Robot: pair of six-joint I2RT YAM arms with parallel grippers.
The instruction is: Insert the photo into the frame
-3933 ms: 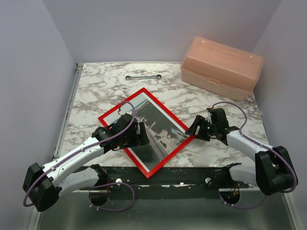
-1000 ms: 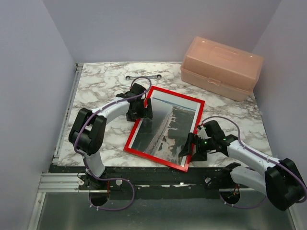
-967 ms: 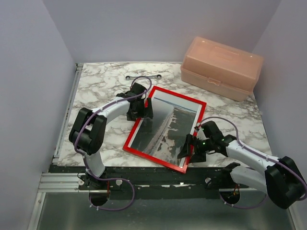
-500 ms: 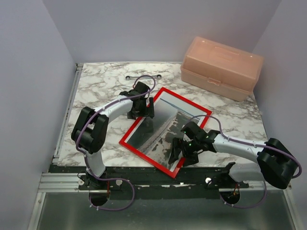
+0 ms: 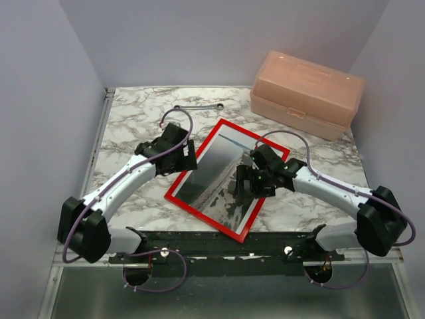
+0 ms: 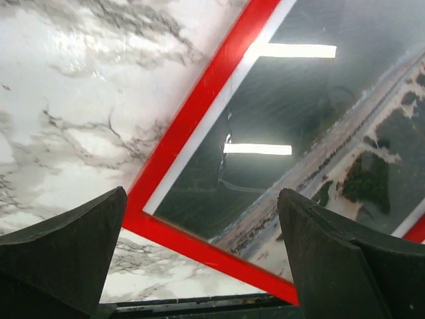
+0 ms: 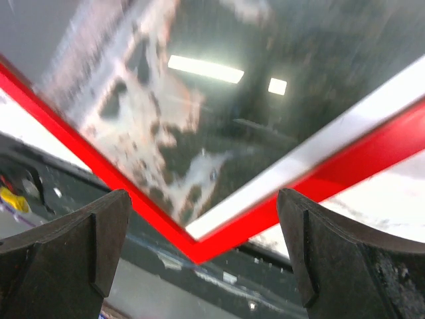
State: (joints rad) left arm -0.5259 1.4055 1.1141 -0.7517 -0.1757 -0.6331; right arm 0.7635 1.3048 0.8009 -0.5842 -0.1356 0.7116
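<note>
Marble table (image 5: 133, 119), frame (image 5: 202, 217) flat, photo (image 5: 216, 169) inside, left hand (image 6: 201, 199), right hand (image 7: 202, 196) spread

Left tool (image 5: 184, 159) moved forward; right tool (image 5: 243, 186) moved over the frame (image 5: 202, 217).

Bright red frame (image 5: 202, 216), grey-green photo (image 5: 216, 174), pink box (image 5: 307, 93), white-grey marbled table (image 5: 133, 126)

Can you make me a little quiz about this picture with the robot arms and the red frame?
1. True or false: the pink box has its lid open.
2. What colour is the front of the frame? A blue, B red, C green.
3. Which metal tool lies on the table beyond the frame?
Key: 1 false; 2 B; 3 the wrench.
</note>
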